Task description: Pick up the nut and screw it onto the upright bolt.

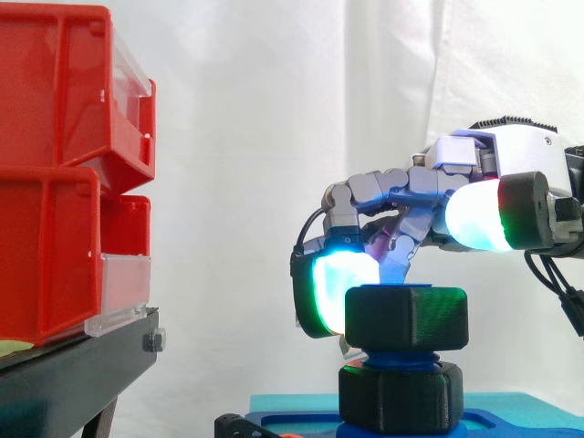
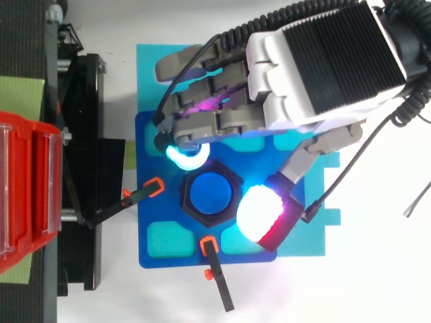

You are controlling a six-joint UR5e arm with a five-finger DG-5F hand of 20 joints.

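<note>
I had the hand [image 1: 429,192] curled down over the nut [image 1: 406,318]. One cyan-glowing fingertip [image 1: 333,287] lay against the nut's flank on the side away from the wrist. The thumb pad [image 2: 259,214] sat on the opposite side, just beside the nut from above, but from the side it rode higher than the nut's top face. So I read it as fingers wrapped round the nut rather than a firm two-sided pinch.

The nut itself was in the open gap between fingertip and thumb, level on the blue bolt [image 2: 212,194], whose end showed through its bore. Only a little bare thread separated it from a second black hexagonal piece [image 1: 401,397] lower down, so I judged it was nearly run down.

The bolt stood upright from a blue plate [image 2: 147,145] under the hand, pinned by two orange-tipped clamps [image 2: 138,196], presumably so that twisting would not drag the fixture round. The red bins [image 1: 55,182] stood well beyond the fingertips, out of the way.
</note>
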